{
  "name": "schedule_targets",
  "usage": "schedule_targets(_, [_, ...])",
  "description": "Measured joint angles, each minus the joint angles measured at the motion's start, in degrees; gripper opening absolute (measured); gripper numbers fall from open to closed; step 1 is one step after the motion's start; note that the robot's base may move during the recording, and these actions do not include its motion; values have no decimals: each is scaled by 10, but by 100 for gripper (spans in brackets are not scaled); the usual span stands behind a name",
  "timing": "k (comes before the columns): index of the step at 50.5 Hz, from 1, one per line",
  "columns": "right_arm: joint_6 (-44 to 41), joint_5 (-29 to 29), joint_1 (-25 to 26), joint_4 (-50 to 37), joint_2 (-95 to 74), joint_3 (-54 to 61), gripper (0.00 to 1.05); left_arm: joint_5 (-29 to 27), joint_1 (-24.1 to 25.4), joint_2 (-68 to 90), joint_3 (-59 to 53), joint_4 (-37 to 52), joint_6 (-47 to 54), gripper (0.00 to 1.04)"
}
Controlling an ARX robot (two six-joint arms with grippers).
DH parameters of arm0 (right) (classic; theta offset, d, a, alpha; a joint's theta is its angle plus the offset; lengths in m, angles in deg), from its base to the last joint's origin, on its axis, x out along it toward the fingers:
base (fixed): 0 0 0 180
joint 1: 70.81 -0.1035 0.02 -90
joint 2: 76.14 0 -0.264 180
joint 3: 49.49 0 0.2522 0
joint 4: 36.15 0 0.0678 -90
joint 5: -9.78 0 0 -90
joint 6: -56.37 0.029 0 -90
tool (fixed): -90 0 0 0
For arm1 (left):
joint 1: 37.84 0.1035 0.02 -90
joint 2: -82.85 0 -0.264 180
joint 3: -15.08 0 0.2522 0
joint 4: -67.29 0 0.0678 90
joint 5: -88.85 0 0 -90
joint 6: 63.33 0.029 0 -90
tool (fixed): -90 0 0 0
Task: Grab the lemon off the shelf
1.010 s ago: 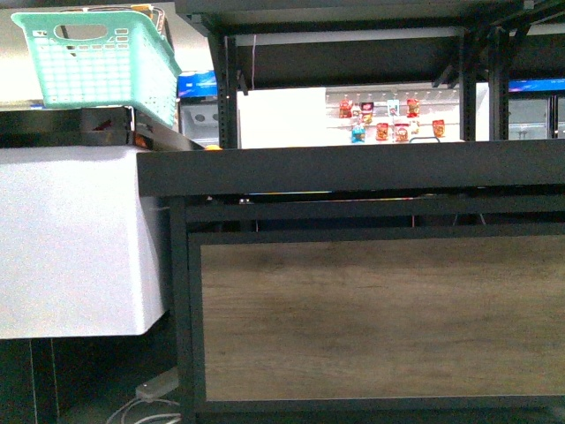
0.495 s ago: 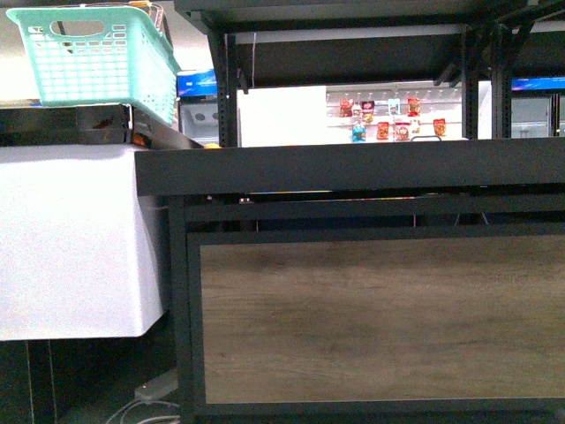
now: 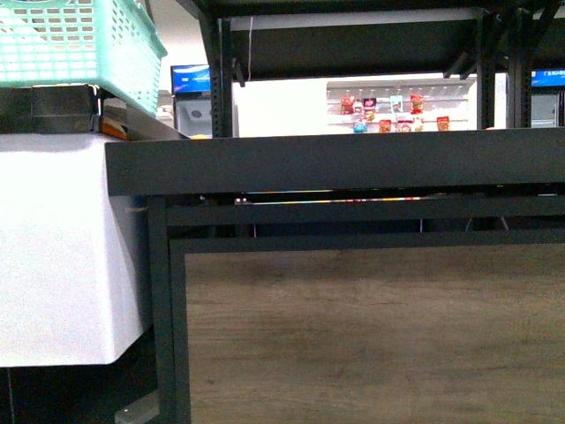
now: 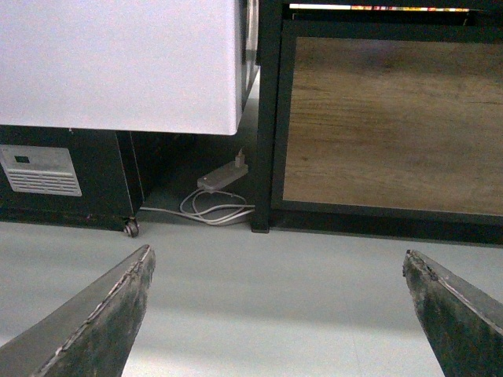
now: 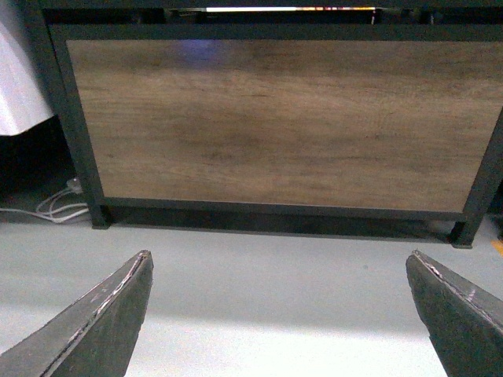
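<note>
Across the middle of the front frame, the large black metal tiered shelf (image 3: 353, 168) is seen edge-on, its flat dark tray running from left of centre to the right edge. Its wood-grain front panel (image 3: 371, 336) fills the lower right. A small yellow-orange sliver (image 3: 201, 137) is seen just above the tray's left end; whether it is the lemon cannot be told. A turquoise plastic lattice basket (image 3: 71, 44) is seen at the upper left, above a white box-shaped cabinet (image 3: 53, 247) that stands just beside the shelf. In the left wrist view the left tool (image 4: 277, 253) is spread wide and holds nothing, over grey floor (image 4: 275, 275), with a white power strip (image 4: 220, 178) between cabinet and shelf. The right tool (image 5: 279, 255) is likewise spread wide and empty, facing the wood panel.
</note>
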Motion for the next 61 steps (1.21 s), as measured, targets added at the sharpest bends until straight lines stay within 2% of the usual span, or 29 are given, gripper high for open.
schedule_targets(61, [0,0,0,0,0,0,97,0,0,0,0,0,0,97])
